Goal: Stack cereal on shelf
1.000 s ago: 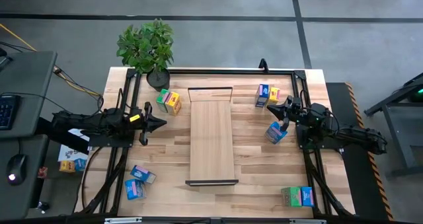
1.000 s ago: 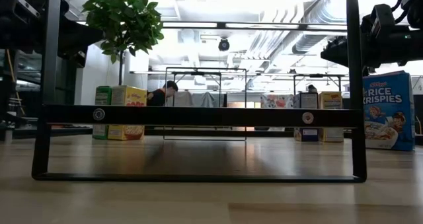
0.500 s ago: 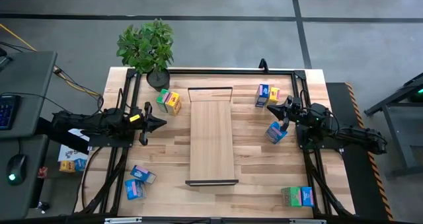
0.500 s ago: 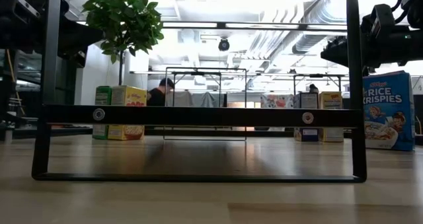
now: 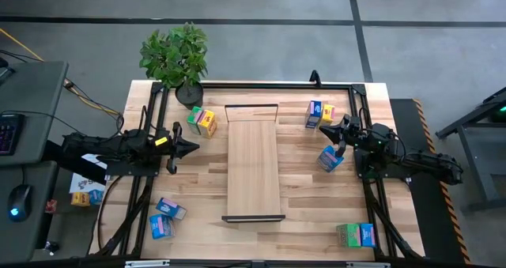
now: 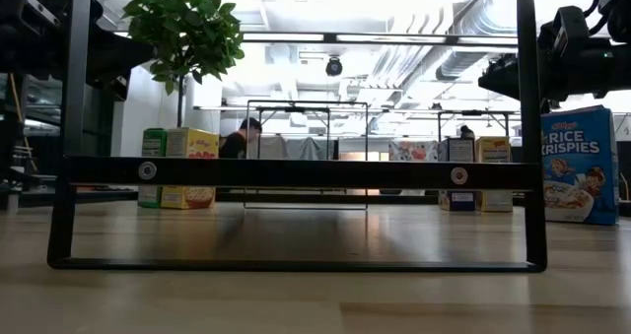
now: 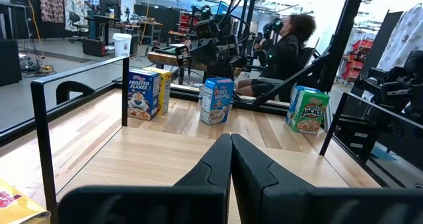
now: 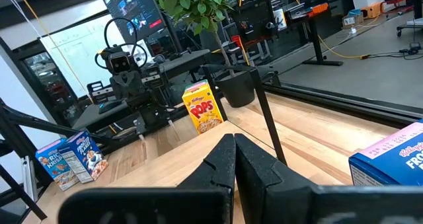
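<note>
The shelf [image 5: 253, 161] lies along the middle of the table, a long light-wood board with black brackets [image 6: 296, 171] at its ends. Cereal boxes stand around it: green and yellow ones [image 5: 202, 122] far left, blue and yellow ones [image 5: 319, 114] far right, a blue one [image 5: 330, 158] right of the shelf, blue ones [image 5: 166, 217] near left, and a green and a blue one [image 5: 355, 235] near right. My left gripper [image 5: 194, 148] hovers shut left of the shelf. My right gripper [image 5: 324, 126] hovers shut on the right, above and beside the blue box [image 6: 577, 165].
A potted plant [image 5: 175, 58] stands at the table's far left corner. Black frame rails [image 5: 253, 84] run along the table's edges. A person [image 7: 284, 52] sits beyond the table. More boxes [image 5: 83, 190] lie off the table's left side.
</note>
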Controlling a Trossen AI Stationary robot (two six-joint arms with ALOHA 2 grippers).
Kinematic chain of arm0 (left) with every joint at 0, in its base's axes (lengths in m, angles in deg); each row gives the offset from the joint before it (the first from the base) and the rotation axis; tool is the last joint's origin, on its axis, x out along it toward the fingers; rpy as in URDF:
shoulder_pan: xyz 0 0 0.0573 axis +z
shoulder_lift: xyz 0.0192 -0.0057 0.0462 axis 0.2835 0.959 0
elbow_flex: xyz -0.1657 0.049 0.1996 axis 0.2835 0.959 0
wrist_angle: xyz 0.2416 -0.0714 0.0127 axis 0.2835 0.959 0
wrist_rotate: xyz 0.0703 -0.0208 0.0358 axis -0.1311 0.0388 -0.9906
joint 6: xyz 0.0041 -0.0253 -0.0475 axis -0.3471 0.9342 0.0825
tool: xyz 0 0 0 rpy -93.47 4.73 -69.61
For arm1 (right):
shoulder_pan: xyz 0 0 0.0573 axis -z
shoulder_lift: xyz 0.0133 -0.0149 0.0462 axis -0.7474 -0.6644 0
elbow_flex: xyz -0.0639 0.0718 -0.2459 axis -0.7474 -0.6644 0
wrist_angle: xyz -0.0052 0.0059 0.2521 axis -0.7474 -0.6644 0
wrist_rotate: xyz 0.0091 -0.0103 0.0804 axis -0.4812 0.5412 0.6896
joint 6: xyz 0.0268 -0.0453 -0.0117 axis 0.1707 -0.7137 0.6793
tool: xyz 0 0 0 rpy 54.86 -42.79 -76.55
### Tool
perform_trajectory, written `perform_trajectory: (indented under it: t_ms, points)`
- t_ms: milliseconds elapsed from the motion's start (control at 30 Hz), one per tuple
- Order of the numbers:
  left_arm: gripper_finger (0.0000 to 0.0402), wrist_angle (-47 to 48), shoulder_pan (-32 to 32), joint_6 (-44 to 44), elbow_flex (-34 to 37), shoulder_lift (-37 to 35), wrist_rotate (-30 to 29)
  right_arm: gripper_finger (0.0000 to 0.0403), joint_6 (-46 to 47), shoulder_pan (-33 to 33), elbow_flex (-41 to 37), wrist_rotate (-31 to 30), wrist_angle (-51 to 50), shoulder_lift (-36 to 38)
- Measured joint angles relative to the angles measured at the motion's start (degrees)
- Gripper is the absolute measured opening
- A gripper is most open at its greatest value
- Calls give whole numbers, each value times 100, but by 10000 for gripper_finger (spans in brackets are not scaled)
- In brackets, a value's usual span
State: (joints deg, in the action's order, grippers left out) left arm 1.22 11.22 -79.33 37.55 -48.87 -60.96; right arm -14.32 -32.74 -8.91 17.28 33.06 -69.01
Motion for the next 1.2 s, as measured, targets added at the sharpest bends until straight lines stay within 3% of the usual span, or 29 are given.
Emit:
perform_trajectory:
  t_ms: [1000, 1067, 1200]
  points:
    - [0, 0, 2, -2, 0, -2, 0, 0, 47, -2, -2, 0, 17, -1]
    - [0, 0, -1, 0, -1, -1, 0, 0, 570, 0, -1, 1, 240, -1]
    - [0, 1, 0, 0, 0, 0, 0, 0, 2675, 0, 0, -430, 1125, -1]
